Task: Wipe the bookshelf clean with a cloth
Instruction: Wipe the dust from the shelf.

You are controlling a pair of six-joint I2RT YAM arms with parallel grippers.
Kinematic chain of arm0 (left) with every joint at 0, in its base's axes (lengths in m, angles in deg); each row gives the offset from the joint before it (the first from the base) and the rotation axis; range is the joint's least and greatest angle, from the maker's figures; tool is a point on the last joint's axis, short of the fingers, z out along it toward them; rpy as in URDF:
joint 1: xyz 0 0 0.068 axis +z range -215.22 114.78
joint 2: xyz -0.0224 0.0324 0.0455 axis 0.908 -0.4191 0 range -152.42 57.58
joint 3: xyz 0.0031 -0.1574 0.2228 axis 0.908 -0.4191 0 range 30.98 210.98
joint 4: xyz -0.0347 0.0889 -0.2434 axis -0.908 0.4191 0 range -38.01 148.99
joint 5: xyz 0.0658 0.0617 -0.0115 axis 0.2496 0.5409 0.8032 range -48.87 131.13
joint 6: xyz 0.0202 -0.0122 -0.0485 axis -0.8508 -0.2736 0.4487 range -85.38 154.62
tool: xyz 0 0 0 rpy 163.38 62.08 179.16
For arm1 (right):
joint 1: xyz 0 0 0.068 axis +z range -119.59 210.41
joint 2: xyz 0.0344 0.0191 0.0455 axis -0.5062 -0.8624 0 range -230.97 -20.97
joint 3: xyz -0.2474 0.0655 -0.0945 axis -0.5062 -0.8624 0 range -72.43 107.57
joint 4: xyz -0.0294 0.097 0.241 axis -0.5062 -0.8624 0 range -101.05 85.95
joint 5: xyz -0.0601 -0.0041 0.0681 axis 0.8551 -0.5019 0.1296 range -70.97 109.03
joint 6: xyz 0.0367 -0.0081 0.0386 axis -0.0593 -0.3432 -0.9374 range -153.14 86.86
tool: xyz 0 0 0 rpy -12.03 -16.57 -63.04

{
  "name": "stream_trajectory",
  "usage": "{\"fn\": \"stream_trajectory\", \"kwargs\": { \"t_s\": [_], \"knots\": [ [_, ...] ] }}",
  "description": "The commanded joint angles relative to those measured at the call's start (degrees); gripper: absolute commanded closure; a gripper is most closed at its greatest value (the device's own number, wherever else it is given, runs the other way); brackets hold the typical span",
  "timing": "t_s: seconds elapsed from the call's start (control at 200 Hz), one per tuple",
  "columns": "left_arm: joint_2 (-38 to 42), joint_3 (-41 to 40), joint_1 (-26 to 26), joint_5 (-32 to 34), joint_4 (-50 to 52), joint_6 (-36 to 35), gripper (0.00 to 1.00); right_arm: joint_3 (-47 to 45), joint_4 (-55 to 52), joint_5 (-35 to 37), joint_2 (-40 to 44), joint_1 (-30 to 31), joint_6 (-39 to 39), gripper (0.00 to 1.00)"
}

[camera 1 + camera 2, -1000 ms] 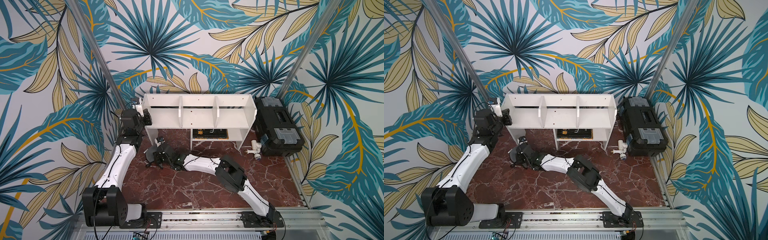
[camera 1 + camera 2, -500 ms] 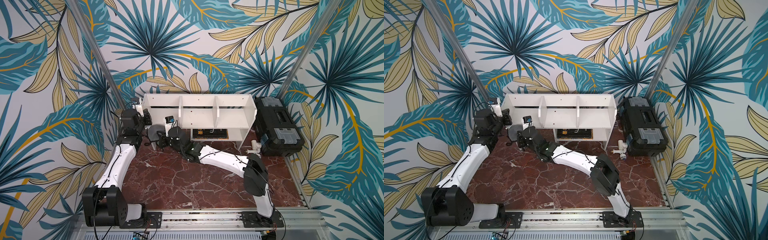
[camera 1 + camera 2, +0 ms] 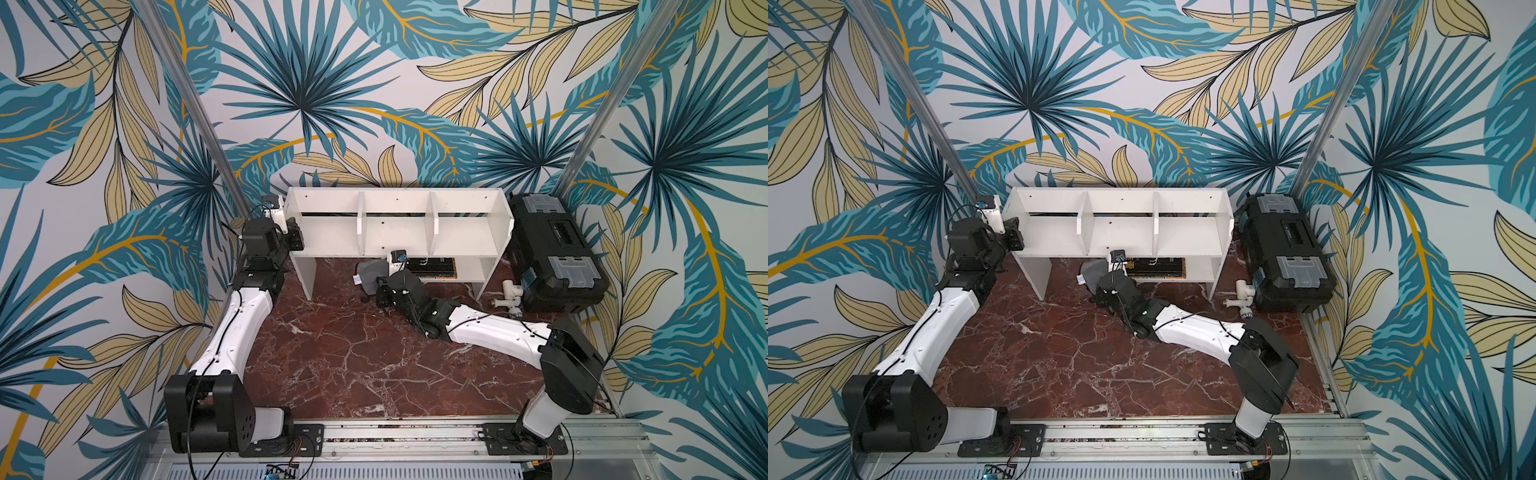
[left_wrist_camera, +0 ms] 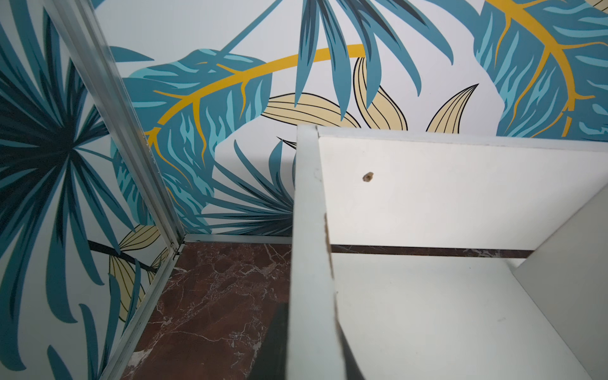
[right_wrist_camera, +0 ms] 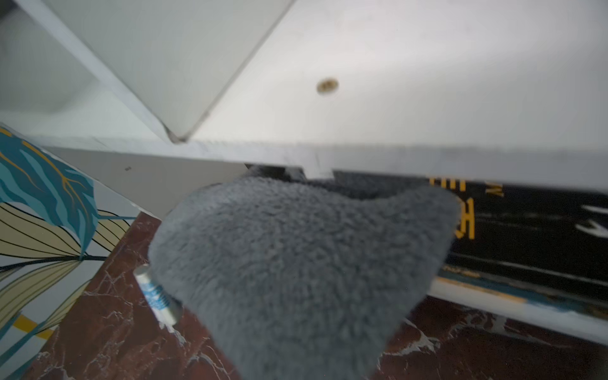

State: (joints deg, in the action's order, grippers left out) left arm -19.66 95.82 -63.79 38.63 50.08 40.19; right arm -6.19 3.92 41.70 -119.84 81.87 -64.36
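my right pincer (image 3: 379, 282) clenched the cloth (image 3: 367, 275) by the bookshelf (image 3: 395, 232) front edge for wiping — my left pincer (image 3: 296, 240) clamped its end panel, steadying it.

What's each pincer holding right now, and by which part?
Right pincer holds the cloth, bunched; the gripped part is hidden. Left pincer clamps the shelf by its left end panel.

Fluffy grey microfibre cloth (image 5: 296, 263), smooth matt white board bookshelf (image 3: 399, 232), glossy marble tabletop (image 3: 353, 365).

light: bright, even | shadows: soft | right wrist: cloth (image 5: 296, 263) edges blurred
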Motion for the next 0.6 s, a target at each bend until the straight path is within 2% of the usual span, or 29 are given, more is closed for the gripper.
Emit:
{"fn": "stream_trajectory", "kwargs": {
  "t_s": [0.0,0.125,0.245,0.451,0.596],
  "knots": [
    [0.8,-2.6,-0.1,-6.8,3.0,9.9,1.0,-3.8,1.5,-1.7,-5.1,0.1,-3.0,1.0],
    [0.6,-2.7,-0.1,-6.9,2.9,9.9,1.0,-6.5,2.8,-1.4,-7.4,0.1,-4.1,1.0],
    [0.1,-2.7,-0.1,-7.0,2.9,10.2,1.0,-6.0,-1.2,-0.9,-4.4,0.1,-3.9,1.0],
    [0.2,-2.7,-0.1,-6.5,3.2,9.5,1.0,-8.4,-12.4,4.7,11.8,0.1,-0.6,1.0],
    [0.2,-2.6,-0.1,-5.9,3.5,9.0,1.0,-6.4,-28.1,12.5,24.5,-0.2,0.8,1.0]
  ]
}}
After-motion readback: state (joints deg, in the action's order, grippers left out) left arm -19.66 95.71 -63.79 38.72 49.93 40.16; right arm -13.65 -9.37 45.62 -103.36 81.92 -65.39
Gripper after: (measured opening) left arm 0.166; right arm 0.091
